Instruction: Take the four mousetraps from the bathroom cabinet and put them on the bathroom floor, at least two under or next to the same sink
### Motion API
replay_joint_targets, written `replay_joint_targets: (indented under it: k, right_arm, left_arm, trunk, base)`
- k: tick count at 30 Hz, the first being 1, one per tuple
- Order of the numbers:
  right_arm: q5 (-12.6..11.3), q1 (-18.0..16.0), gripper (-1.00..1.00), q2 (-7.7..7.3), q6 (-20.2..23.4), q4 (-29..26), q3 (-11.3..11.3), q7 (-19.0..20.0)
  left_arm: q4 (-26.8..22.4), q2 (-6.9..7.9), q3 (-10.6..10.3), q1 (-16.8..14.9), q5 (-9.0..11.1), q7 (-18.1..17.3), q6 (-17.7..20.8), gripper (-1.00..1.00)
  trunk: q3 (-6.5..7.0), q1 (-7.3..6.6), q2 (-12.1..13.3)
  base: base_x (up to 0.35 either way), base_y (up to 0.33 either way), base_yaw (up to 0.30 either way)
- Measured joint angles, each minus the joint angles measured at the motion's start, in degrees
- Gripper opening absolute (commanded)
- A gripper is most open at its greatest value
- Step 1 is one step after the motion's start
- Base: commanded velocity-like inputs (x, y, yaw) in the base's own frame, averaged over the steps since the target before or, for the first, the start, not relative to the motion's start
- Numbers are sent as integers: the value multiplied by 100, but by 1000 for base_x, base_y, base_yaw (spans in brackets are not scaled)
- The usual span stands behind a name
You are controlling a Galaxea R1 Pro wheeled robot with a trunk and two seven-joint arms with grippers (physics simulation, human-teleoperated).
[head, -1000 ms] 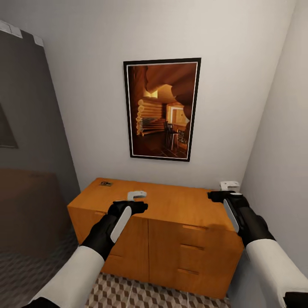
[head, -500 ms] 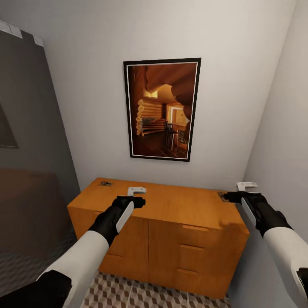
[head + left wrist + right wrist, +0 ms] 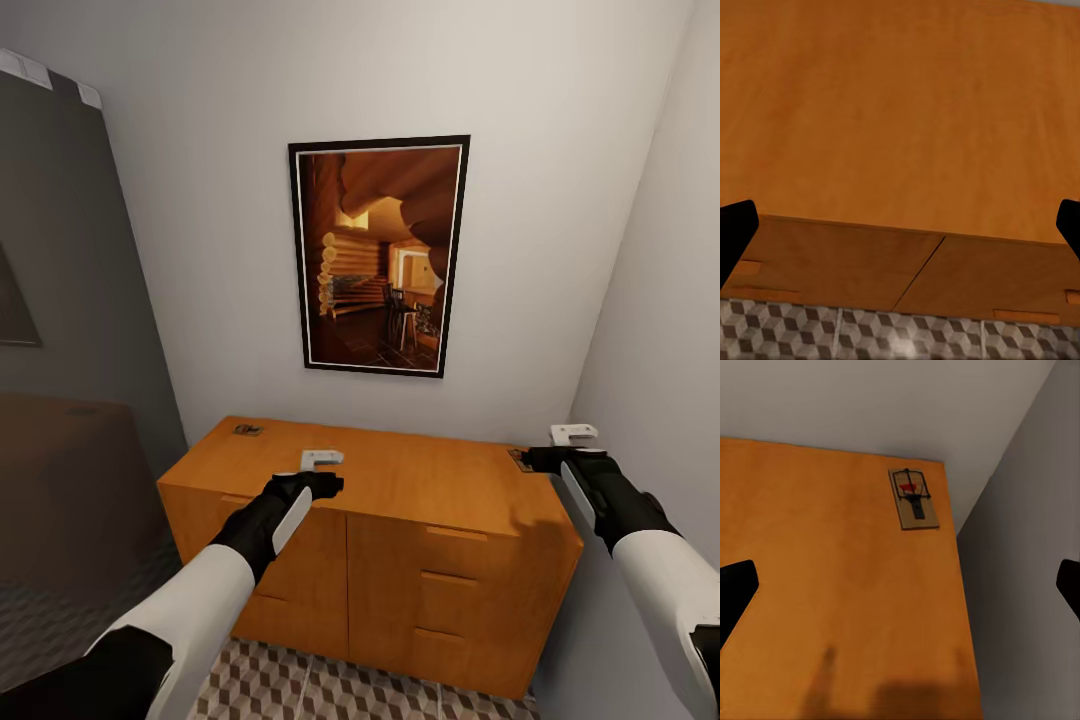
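Mousetraps sit on the flat top of the low orange-brown wooden cabinet as the robot faces it below a dark-framed picture of a log cabin interior. One small brown wooden mousetrap with dark wire parts lies at the cabinet's far right corner, close to the grey side wall; a second small trap lies at the far left corner. The right gripper hovers over that right corner, its jaws spread wide, nothing between them. The left gripper hangs above the middle of the top, fingers likewise apart and empty. Risk here lies on the right: the trap is thin and flat, tucked near the wall, so a descent slightly off line could scrape the wall, or nudge the board off the right edge onto the cube-patterned brown-and-beige tiled floor. Other traps cannot be made out.
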Motion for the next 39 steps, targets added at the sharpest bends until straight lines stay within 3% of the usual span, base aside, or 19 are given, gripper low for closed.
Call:
replay_joint_targets:
  k: [16, 19, 22, 25, 26, 27, 31, 39]
  right_arm:
    - [-1, 0, 100, 16, -3, 3, 17, 38]
    - [-12, 0, 100, -18, 15, 7, 11, 428]
    - [0, 0, 100, -155, 56, 9, -11, 1130]
    - [7, 0, 100, -344, 74, 11, -22, 1474]
    - [12, 0, 100, -447, 75, 11, -27, 1558]
    - [-2, 0, 100, -768, 52, 13, -35, 1717]
    - [-28, 0, 100, -1059, 28, 15, -35, 1806]
    - [-31, 0, 100, -1115, 9, 16, -25, 1812]
  left_arm:
    - [90, 0, -4, 0, -17, 8, 1, 100]
    - [90, 0, -8, 0, -20, 10, -4, 100]
    - [91, 0, -8, 0, -6, 17, -7, 100]
    - [90, 0, -6, 0, -17, 14, -7, 100]
    - [90, 0, -5, 0, -9, 17, -8, 100]
    - [90, 0, -3, 0, -11, 17, -10, 100]
    - [90, 0, -11, 0, -9, 18, -14, 100]
    - [90, 0, -13, 2, -26, 11, -15, 100]
  trunk:
    - [0, 0, 1]
    - [0, 1, 1]
    - [0, 0, 0]
    - [0, 0, 0]
    - [0, 0, 0]
    - [0, 1, 2]
    - [0, 0, 0]
    - [0, 1, 1]
  base:
    - [162, 0, 0]
    - [8, 0, 0]
    - [3, 0, 0]
    - [1, 0, 0]
    - [0, 0, 0]
    - [0, 0, 0]
    - [0, 0, 0]
    - [0, 0, 0]
